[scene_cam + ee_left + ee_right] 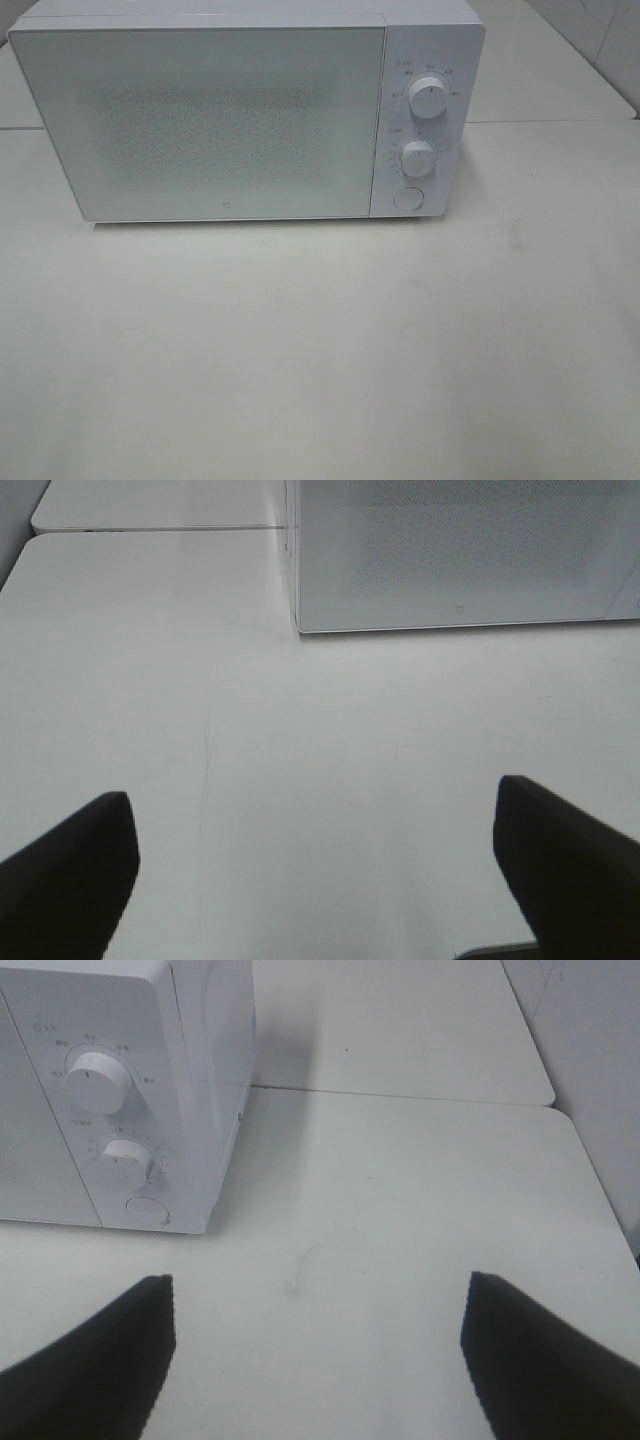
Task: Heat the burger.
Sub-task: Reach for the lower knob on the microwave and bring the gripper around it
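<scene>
1. The burger shows in none of the views. It may sit behind the shut, speckled door (200, 120) of the white box-shaped microwave oven (430, 40) at 12 o'clock on the pale worktop (320, 350), but I cannot tell.
2. So its heading and long axis cannot be read.
3. I'd expect a burger to be light, soft and stacked, with layers that slide if squeezed. Best taken gently, low across its sides, bun upward.
4. The left gripper (312, 810) hangs over the worktop, jaws wide and holding nothing.
5. The right gripper (320, 1290) is the same, jaws wide and empty. It is near the oven's 3 o'clock side, with its two round white dials (98, 1072) and a round push-button (146, 1209).
</scene>
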Robot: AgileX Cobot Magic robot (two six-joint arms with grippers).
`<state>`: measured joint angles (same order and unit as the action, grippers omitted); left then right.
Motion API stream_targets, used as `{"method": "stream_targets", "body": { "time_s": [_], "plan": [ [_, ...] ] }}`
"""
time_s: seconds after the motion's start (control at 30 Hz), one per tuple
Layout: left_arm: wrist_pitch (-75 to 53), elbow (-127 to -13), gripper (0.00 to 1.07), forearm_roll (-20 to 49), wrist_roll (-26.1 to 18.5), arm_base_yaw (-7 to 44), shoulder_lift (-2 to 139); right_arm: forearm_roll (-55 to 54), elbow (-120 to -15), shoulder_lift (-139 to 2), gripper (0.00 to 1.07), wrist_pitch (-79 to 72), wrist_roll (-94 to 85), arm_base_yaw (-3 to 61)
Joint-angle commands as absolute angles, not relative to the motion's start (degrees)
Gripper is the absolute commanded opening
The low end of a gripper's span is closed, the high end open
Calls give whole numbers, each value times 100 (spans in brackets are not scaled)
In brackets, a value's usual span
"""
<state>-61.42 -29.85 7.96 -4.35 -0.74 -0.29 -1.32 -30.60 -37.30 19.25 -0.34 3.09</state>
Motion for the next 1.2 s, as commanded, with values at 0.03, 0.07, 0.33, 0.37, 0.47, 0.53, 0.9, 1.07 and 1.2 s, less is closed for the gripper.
{"method": "stream_targets", "body": {
  "time_s": [0.03,0.07,0.33,0.37,0.47,0.53,0.9,1.07,1.2],
  "plan": [
    [-6154,-2968,88,854,-424,-92,-155,-120,-3094,-4074,76,1409,0,286],
    [-6154,-2968,88,854,-424,-92,-155,-120,-3094,-4303,76,1175,0,286],
    [-6154,-2968,88,854,-424,-92,-155,-115,-3094,-5139,76,264,0,286],
    [-6154,-2968,88,854,-424,-92,-155,-115,-3094,-5225,76,149,0,286],
    [-6154,-2968,88,854,-424,-92,-155,-103,-3094,-5535,76,-275,0,286],
    [-6154,-2968,88,854,-424,-92,-155,-103,-3094,-5741,76,-550,0,286],
    [-6154,-2968,88,854,-424,-92,-155,-292,-2492,-6864,76,-3014,-138,286],
    [-6154,-2968,88,854,-424,-92,-155,-739,-2200,-7305,76,-3959,-544,304],
    [-6154,-2968,88,854,-424,-92,-155,-1272,-2040,-7660,76,-4595,-940,665]
  ]
}}
